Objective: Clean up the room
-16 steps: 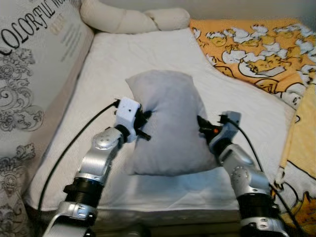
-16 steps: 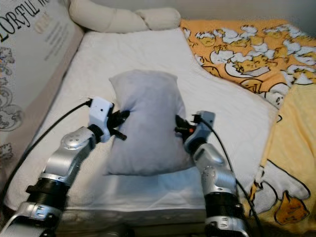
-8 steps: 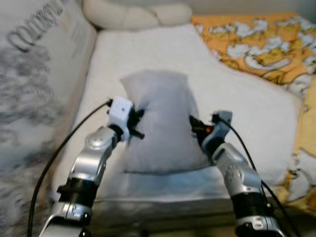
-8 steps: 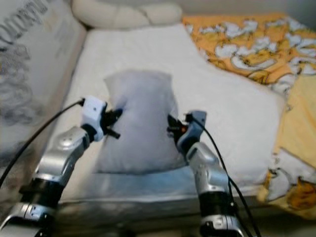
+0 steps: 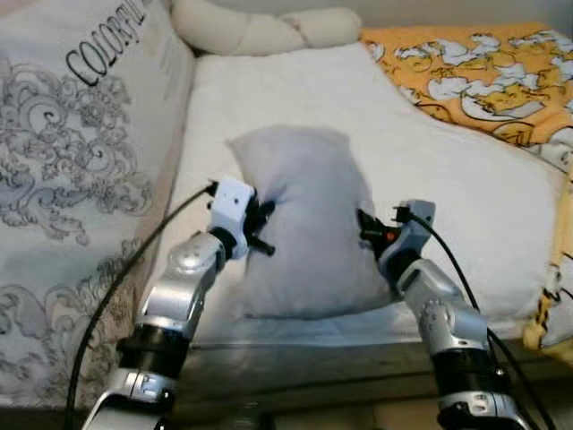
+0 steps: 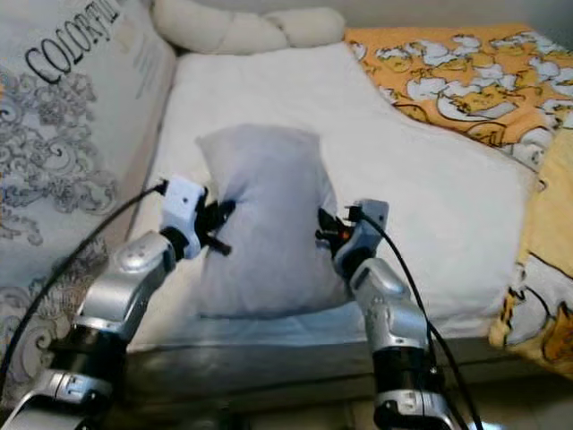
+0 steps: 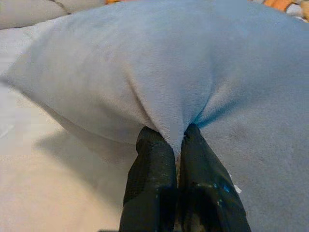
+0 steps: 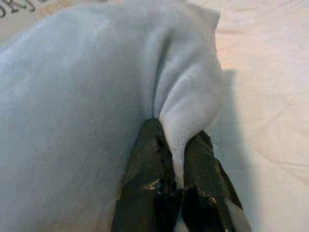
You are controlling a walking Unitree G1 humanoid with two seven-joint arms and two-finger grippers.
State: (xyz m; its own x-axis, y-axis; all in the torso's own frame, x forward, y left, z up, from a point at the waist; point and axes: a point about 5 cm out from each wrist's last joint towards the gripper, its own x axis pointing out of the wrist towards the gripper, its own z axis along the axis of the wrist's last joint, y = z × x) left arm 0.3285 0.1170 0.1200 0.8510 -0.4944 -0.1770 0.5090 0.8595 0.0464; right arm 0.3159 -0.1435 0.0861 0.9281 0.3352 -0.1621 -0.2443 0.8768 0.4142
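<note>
Nearest, both silver arms reaching forward over the near edge of the bed (image 5: 295, 336). Left claw (image 7: 176, 145) clamped on a pinched fold at the left side of the grey pillow (image 5: 304, 224); right claw (image 8: 176, 140) likewise closed on a fold of fabric at the pillow's right side. Pillow held between the two, standing up from the white sheet near the bed's front edge, lower corners apparently touching or just above the mattress.

Probably the carrying or placing step of tidying the pillow. To do it well: keep both pinches level and move the arms together, so neither fold slips out; lift enough to clear the sheet before shifting toward the head of the bed; avoid pulling the claws apart, which would stretch the soft cover and loosen the small bites of cloth.

Farther right, an orange blanket (image 5: 474, 76) with a white cartoon print. On the left, a large patterned cushion (image 5: 81, 179) with grey scrollwork and the printed word "COLORFUL", further letters cut off. Beyond, a cream bolster (image 5: 260, 31) across the bed's far end.
</note>
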